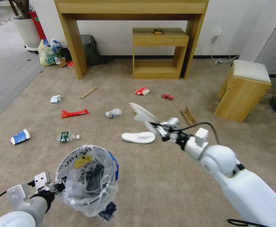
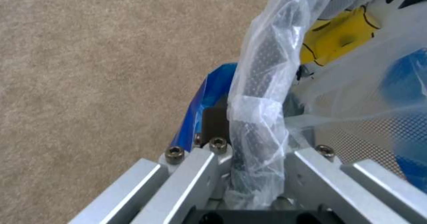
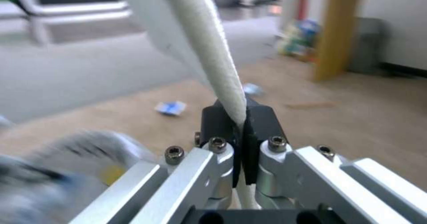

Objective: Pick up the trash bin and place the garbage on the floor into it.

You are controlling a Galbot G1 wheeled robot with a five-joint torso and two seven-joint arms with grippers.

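From your head view, the left gripper (image 1: 57, 186) pinches the rim of the trash bin (image 1: 86, 179), holding it lifted and tilted over the floor (image 1: 163, 189); its fingertips are buried in the bag's plastic. The right gripper (image 1: 158, 127) holds one white slipper (image 1: 141, 113) in the air, motion-blurred, while the second slipper (image 1: 138, 137) lies on the carpet just below. A green-label bottle (image 1: 66, 136), blue-white cup (image 1: 20, 136) and red wrapper (image 1: 74, 113) lie scattered beyond the bin. In your left wrist view, crumpled plastic wraps the dark rim (image 2: 260, 94) and hides one finger. In your right wrist view, the black pads (image 3: 260, 122) are pressed together on the slipper's edge (image 3: 209, 50), whose upper part is cut off; the bin shows as a blur.
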